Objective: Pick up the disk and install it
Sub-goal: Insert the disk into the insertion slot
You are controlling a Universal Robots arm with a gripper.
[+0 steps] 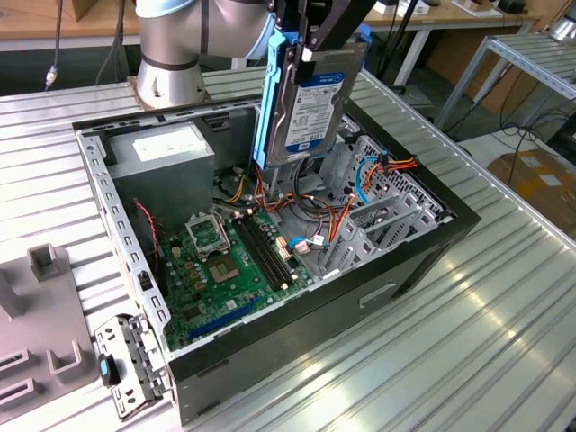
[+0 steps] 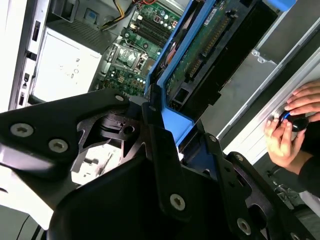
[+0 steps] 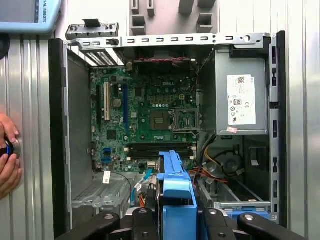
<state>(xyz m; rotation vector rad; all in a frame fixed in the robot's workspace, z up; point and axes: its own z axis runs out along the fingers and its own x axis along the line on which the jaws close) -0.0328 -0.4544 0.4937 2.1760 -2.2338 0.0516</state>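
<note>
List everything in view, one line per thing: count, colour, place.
disk: one, grey with a white-blue label and a blue rail, held upright above the open case
computer case: one, black and grey, open, lying on the table
motherboard: one, green, on the case floor
power supply box: one, grey with a white sticker, in the case's far corner
cables: several, orange, red, yellow and blue, inside the case
metal bracket: one, grey with a blue clip, at the case's near corner
fixture: one, grey, at the exterior view's left
table: one, silver, ribbed
hands: two, at the table beside the case
arm: one, silver-grey, base behind the case
gripper: one, black, shut on the disk's top
</note>
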